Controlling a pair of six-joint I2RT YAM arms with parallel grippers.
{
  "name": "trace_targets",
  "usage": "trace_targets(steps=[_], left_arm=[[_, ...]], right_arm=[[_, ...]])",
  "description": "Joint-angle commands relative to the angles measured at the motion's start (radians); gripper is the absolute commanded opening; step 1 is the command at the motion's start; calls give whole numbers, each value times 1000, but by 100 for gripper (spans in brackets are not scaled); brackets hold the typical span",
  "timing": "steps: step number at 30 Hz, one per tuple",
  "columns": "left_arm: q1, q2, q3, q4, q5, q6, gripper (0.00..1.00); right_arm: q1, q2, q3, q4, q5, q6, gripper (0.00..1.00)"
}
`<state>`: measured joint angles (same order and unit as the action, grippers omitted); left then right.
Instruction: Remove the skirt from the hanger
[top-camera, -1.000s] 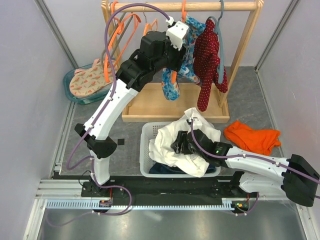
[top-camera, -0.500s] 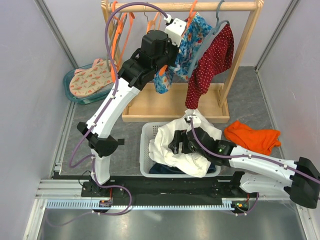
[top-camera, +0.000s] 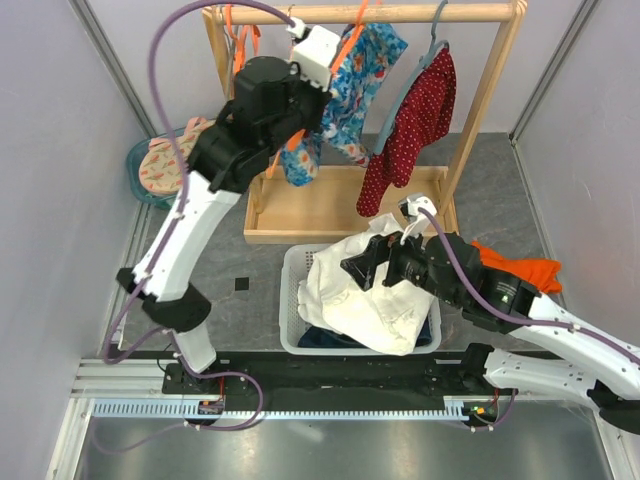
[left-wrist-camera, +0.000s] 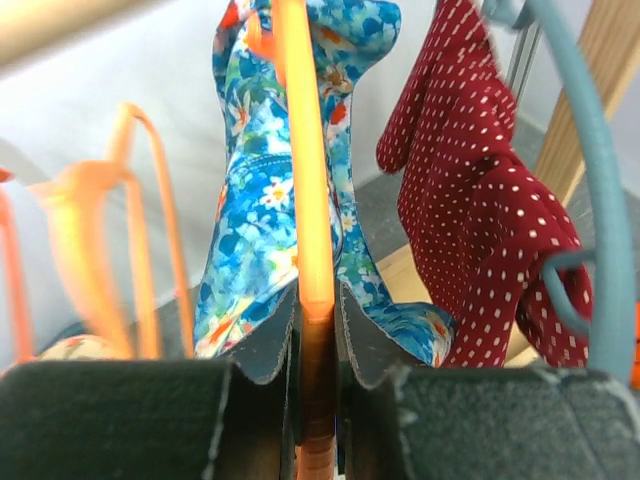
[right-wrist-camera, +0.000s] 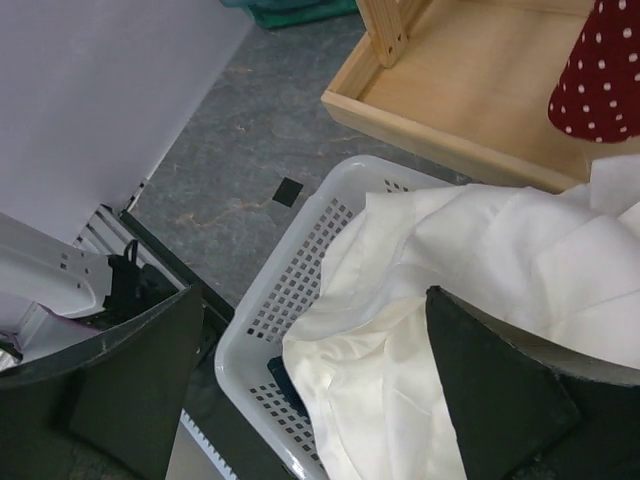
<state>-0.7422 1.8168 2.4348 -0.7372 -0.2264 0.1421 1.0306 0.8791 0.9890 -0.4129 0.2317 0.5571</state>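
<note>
My left gripper (top-camera: 335, 48) is shut on a thin orange hanger (left-wrist-camera: 305, 180) up by the rack's rail. That hanger carries the blue floral garment (top-camera: 345, 90), also seen in the left wrist view (left-wrist-camera: 250, 220). No navy denim skirt hangs in view. Only a dark blue scrap (top-camera: 325, 340) shows under the white cloth (top-camera: 365, 300) in the white basket (top-camera: 292, 270), and I cannot tell what it is. My right gripper (top-camera: 378, 265) is open and empty just above the white cloth (right-wrist-camera: 450, 260).
The wooden rack (top-camera: 485, 95) holds a red dotted garment (top-camera: 415, 120) on a grey-blue hanger (top-camera: 437, 35) and spare orange hangers (top-camera: 238, 30). An orange cloth (top-camera: 525, 272) lies right of the basket. A tub (top-camera: 140, 185) with pink cloth sits at the left.
My left arm has moved left and up along the rail with the orange hanger and floral garment. The red garment's hem swung left. My right gripper has risen above the white cloth.
</note>
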Motion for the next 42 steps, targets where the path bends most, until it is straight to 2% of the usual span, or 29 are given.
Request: trace_targets(steps=[1, 5, 11, 14, 17, 25, 29, 37, 42], left_arm=[[-8, -204, -38, 46, 19, 14, 2], [-9, -295, -91, 6, 77, -2, 2], [-8, -390, -141, -56, 216, -16, 2], [-9, -415, -166, -70, 223, -27, 2], [-9, -432, -190, -77, 248, -33, 2], [-9, -444, -217, -83, 268, -44, 2], [-9, -453, -214, -87, 275, -45, 2], [-9, -462, -226, -90, 285, -49, 2], [-9, -461, -226, -90, 283, -42, 2]], right_arm=[[5, -23, 71, -30, -35, -55, 98], [5, -48, 88, -9, -66, -52, 98], [5, -77, 50, 156, -130, -14, 98], [5, -77, -12, 404, -216, 52, 98], [5, -28, -52, 573, -307, 95, 98], [9, 150, 145, 503, -243, -68, 98], [19, 216, 217, 387, -169, -178, 98], [151, 333, 416, 129, 200, -463, 98], [201, 330, 430, 100, 381, -546, 98]])
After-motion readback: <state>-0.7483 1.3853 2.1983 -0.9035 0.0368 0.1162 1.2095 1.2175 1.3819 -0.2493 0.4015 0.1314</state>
